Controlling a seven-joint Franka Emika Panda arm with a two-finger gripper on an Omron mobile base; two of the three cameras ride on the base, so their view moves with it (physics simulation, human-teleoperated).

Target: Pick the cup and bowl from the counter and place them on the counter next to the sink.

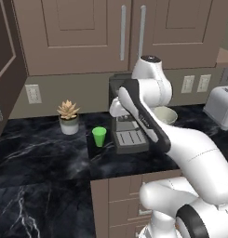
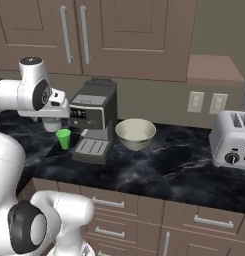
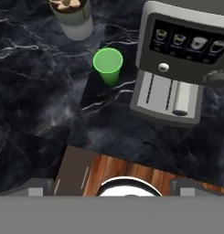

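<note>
I log: gripper (image 3: 111, 189) fingers spread wide, holding nothing, above the counter (image 3: 35, 91); cup (image 3: 108, 65) upright beside the coffee machine (image 3: 177, 68); bowl (image 2: 136, 133) right of it.

Both base views look forward and down over the arm at the table (image 1: 50, 139), one from behind-left, one from behind-right. The hand view looks steeply down, closer. All share the cup (image 3: 108, 64) and coffee machine (image 2: 96, 120).

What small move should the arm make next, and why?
Probably lower the hand toward the cup and centre it between the fingers. The cup stands upright on the counter, apart from the coffee machine and the potted succulent; the gripper is open with nothing between its fingers, above the counter.
</note>
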